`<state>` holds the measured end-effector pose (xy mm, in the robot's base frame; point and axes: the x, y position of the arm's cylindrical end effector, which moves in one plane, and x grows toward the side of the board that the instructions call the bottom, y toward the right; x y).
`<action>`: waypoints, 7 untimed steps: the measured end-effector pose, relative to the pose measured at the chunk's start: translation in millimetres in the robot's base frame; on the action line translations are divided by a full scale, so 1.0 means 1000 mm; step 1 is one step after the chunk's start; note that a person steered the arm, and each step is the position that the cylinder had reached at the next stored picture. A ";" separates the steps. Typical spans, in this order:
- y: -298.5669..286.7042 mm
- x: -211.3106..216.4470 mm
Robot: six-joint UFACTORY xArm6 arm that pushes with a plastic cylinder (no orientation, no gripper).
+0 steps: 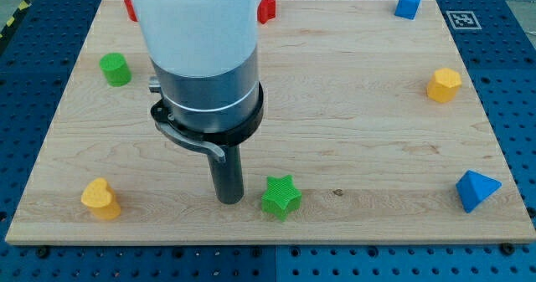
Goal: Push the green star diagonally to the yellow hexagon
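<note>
The green star (280,197) lies on the wooden board near the view's bottom, a little right of centre. The yellow hexagon (444,84) sits far off at the view's right edge, up and to the right of the star. My tip (229,200) rests on the board just left of the green star, with a small gap between them. The arm's white and grey body rises above the tip and hides part of the board's upper left.
A green cylinder (115,69) stands at the upper left. A yellow heart (100,198) lies at the lower left. A blue triangular block (476,189) is at the lower right, a blue block (408,3) at the top right. Red blocks (266,8) peek out beside the arm.
</note>
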<state>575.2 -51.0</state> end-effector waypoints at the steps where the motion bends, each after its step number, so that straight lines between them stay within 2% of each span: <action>1: 0.019 0.001; 2: 0.050 0.001; 3: 0.046 0.010; 4: 0.019 0.042; 5: 0.019 0.043; 7: 0.076 0.030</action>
<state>604.9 24.9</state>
